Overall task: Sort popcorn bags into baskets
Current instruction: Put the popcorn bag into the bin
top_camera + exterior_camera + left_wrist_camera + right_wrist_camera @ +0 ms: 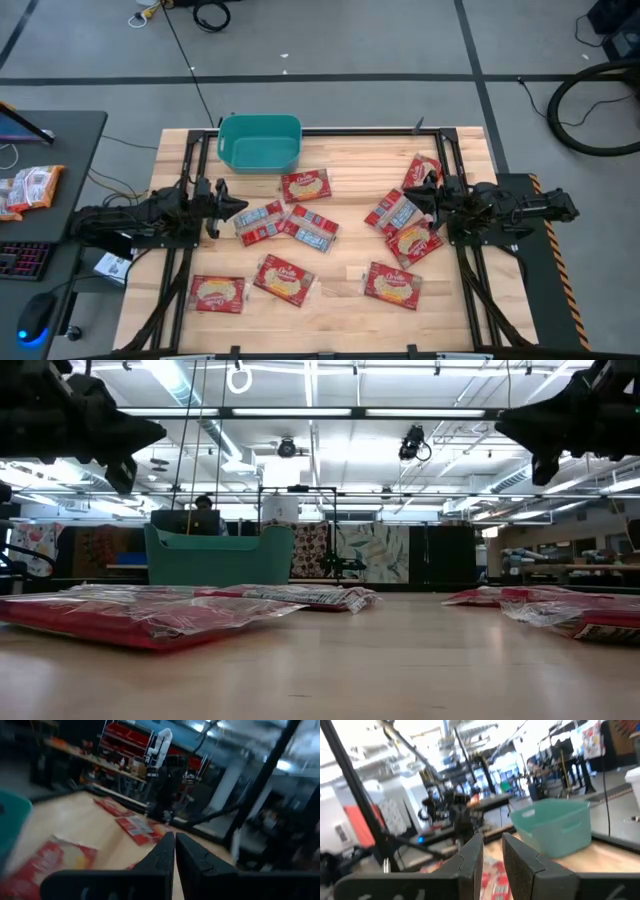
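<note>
Nine flat popcorn bags (306,185) strewn across the counter (340,155), mostly red-orange with cream ovals, two silver-blue at centre. Teal basket (260,142) upright at far edge, apparently empty.

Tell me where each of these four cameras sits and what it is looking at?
High view: overhead, looking straight down at the wooden table; both arms show.
Low view: table height, facing the teal plastic rectangular tub; grippers hang above.
Left wrist view: past the left gripper, shut, across red packets.
Right wrist view: past the right gripper, slightly parted, empty, toward the tub.
Shared: all but the left wrist view clearly show the tub.
</note>
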